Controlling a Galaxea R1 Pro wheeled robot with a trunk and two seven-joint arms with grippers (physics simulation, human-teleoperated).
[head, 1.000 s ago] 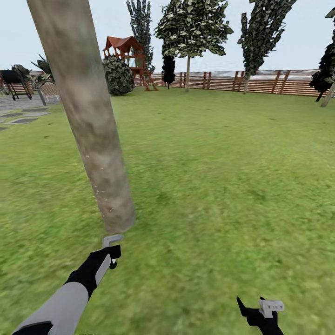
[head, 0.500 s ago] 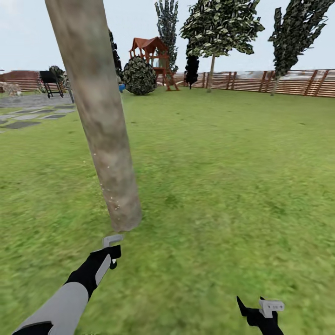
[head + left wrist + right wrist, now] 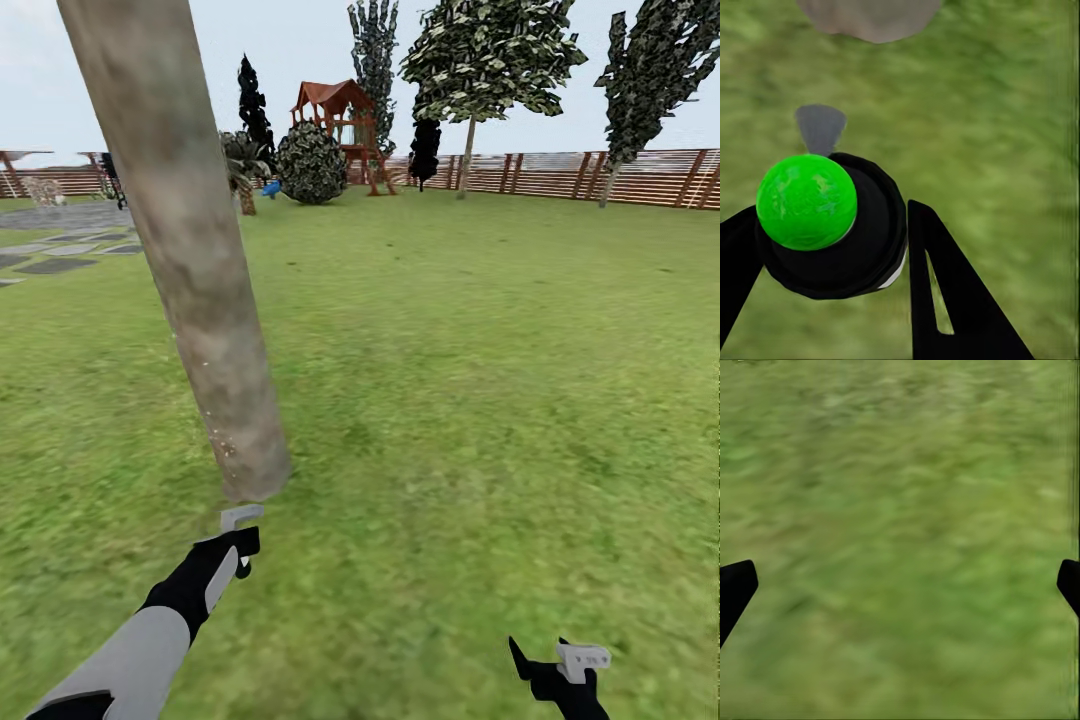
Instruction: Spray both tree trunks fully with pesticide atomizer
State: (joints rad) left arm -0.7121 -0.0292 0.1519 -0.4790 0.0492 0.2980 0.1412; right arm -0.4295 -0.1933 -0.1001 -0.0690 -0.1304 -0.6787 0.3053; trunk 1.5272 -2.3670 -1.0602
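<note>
Lawn [image 3: 480, 380] ringed by slat fence [image 3: 560, 172], playset [image 3: 335, 115] far back, pavers [image 3: 50, 255] off to the left. Trunk [image 3: 195, 270] stands just ahead of left gripper [image 3: 240, 520], leaning in head view, a few pale specks [image 3: 225, 440] low on the bark, upper part looks bare. Atomizer [image 3: 825, 225] sits between the left jaws, closed onto its black body; green cap faces the wrist cam, long axis along the fingers, grey nozzle [image 3: 819, 127] points at the trunk base [image 3: 870, 15]. Right gripper [image 3: 900, 585] over bare grass, jaws wide apart, holding nothing. Risks: nozzle aimed too low, so spray lands on grass and base only; coverage stays patchy unless the aim sweeps up and round; arm close enough to clip the trunk
</note>
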